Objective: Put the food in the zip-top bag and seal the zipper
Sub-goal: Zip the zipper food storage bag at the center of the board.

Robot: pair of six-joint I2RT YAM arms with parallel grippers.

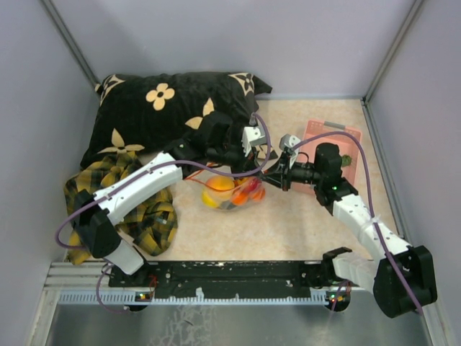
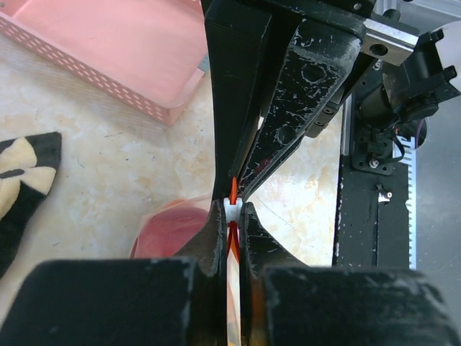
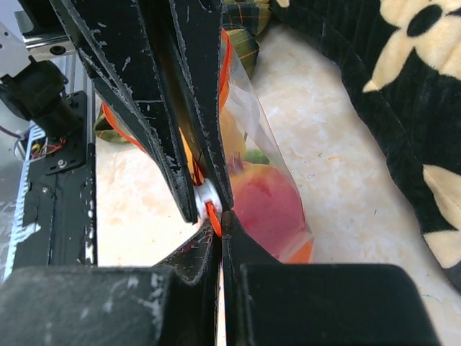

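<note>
While your left fingers [image 2: 212,238] and right fingers [image 3: 248,245] both pinch the zipper [image 2: 233,241] of the bag [image 1: 232,193], which sits on the counter [image 1: 302,231] with the food [image 1: 220,184] inside, you're sealing; next, I'd judge, slide one pinch along the strip.

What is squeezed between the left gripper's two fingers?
The red-orange zipper, pinched by the left gripper; the left wrist view shows it.

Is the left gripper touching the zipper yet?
Touching. The left wrist view shows the left gripper shut on the zipper, with the red-orange strip pinched in its jaws and no gap.
</note>
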